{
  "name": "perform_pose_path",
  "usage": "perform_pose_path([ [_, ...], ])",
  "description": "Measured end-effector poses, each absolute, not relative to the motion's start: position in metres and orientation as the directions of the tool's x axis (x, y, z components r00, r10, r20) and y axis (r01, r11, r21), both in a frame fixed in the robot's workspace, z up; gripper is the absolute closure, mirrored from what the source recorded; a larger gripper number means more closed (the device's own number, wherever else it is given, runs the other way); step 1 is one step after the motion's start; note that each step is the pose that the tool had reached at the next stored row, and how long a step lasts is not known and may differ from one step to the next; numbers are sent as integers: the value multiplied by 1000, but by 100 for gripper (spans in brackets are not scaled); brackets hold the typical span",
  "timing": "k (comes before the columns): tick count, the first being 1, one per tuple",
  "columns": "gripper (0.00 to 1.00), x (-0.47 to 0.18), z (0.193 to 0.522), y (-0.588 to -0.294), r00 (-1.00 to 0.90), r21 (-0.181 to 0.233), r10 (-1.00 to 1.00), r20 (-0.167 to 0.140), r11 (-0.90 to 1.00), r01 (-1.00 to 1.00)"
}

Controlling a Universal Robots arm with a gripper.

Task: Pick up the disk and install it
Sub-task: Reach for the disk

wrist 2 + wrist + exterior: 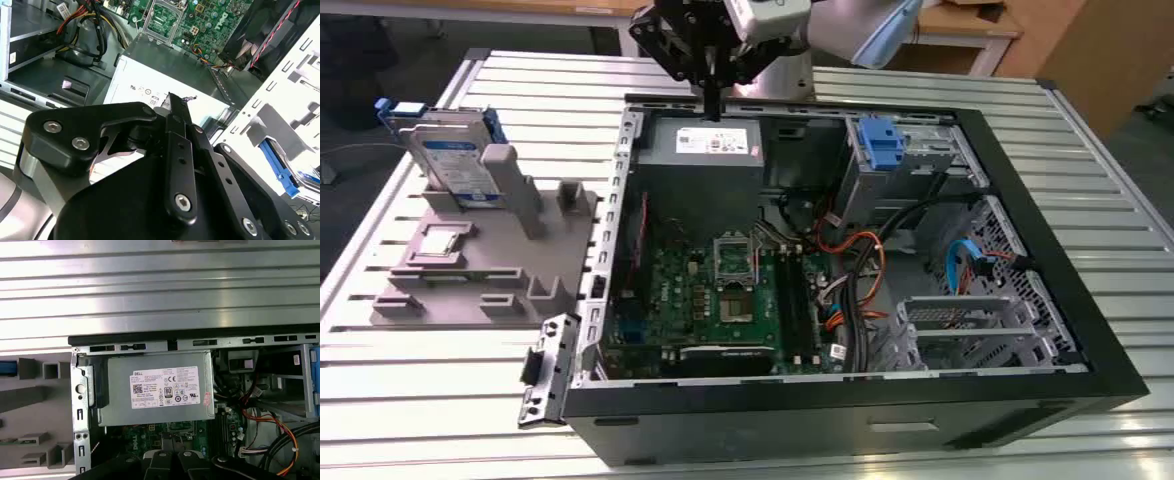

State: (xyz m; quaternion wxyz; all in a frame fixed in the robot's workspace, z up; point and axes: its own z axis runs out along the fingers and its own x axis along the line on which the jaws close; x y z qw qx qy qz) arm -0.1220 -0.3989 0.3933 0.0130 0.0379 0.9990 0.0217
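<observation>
We find the gripper [714, 108] above the case [1107, 385], fingers together, empty. We judge the disk [454, 165] beside the case rigid and fragile, best held by its edges.

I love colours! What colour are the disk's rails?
Blue; the disk shows best in the exterior view.

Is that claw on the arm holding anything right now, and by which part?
Nothing is held. The gripper hangs with fingers shut together above the power-supply box; the disk stands in the grey fixture, apart.

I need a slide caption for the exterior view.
Hand above the power supply in the open case; disk stands in the grey holder at the exterior view's left.
</observation>
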Motion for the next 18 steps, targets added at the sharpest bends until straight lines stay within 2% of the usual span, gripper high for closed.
perform_pose_path([
  [18,89,-132,393,-399,-997,44,76,-25,996,75],
])
